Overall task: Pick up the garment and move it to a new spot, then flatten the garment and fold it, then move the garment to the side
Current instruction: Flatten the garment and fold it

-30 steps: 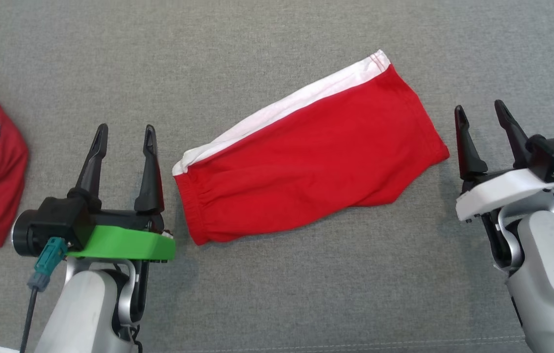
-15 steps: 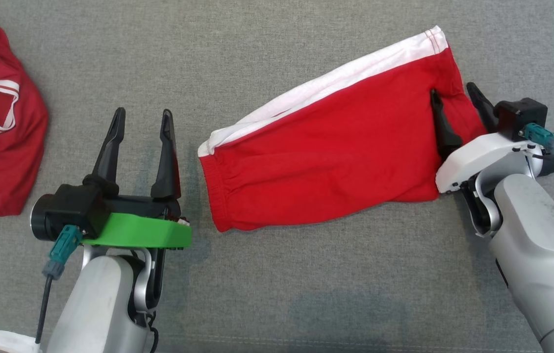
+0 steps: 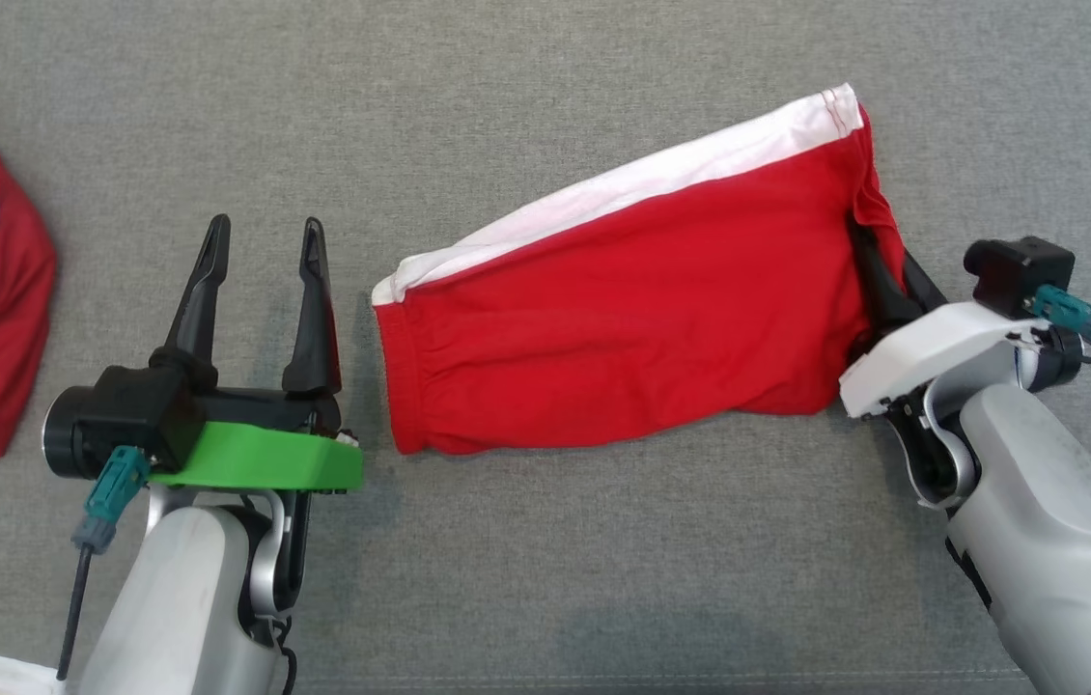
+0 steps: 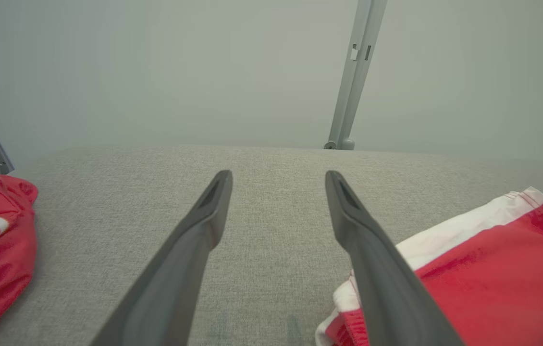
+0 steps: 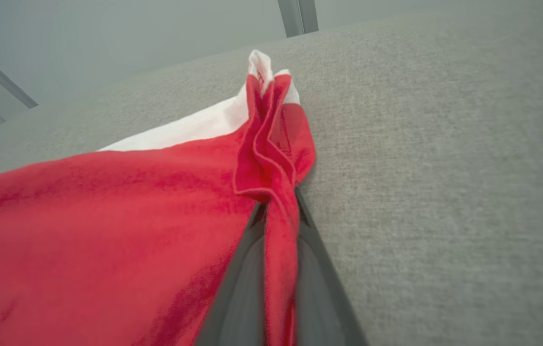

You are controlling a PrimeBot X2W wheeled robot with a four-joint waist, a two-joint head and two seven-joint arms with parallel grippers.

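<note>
Red fabric shorts with a white stripe (image 3: 623, 328) lie on grey cloth (image 3: 603, 579); my right gripper (image 3: 891, 275) pinches their hem, my left gripper (image 3: 265, 224) hovers nearby, fingers spread wide.

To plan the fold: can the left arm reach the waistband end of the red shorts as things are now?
Probably yes. The left jaws stand open just beside the shorts' waistband, not touching, with bare grey surface between.

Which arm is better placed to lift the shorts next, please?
Right: the right tool is shut on the shorts at the hem; the left tool stands open beside the waistband, touching no cloth.
</note>
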